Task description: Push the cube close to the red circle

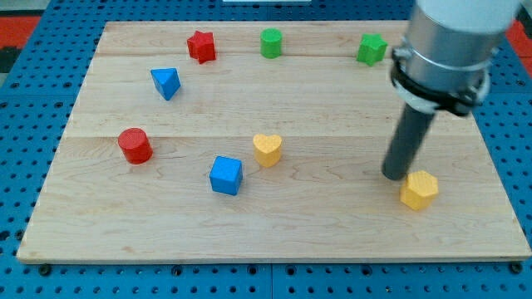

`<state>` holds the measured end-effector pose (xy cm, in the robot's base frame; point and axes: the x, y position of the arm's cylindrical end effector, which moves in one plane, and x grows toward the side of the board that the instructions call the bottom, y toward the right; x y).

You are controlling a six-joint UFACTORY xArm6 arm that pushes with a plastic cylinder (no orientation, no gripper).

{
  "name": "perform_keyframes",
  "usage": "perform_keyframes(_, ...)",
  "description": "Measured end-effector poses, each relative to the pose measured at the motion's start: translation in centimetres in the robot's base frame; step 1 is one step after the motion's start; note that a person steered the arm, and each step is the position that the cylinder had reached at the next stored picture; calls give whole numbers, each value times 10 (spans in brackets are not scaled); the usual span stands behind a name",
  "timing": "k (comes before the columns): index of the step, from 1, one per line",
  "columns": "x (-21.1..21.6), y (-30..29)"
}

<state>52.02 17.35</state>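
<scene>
Camera view shows you my tip [396,176] at 4 o'clock on the tabletop [332,237], touching the yellow hexagon [419,189]; this tool is a bare rod, grasping nothing. The blue cube [226,175] sits at 6 o'clock, apart from the red circle [135,145]. Crossing over, you may knock the yellow heart [268,149].

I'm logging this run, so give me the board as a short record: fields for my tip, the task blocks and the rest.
tip: my tip at the view's right, just left of the yellow hexagon
target: blue cube, low centre
goal: red cylinder, left of the cube, apart from it
near cube: yellow heart
top row: red star, green cylinder, green star
upper left: blue triangle
</scene>
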Motion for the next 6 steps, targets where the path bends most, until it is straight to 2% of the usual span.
perform_keyframes(1, 16, 30)
perform_keyframes(2, 15, -24)
perform_keyframes(3, 12, -141)
perform_keyframes(4, -16, -240)
perform_keyframes(5, -53, -267)
perform_keyframes(6, -42, -209)
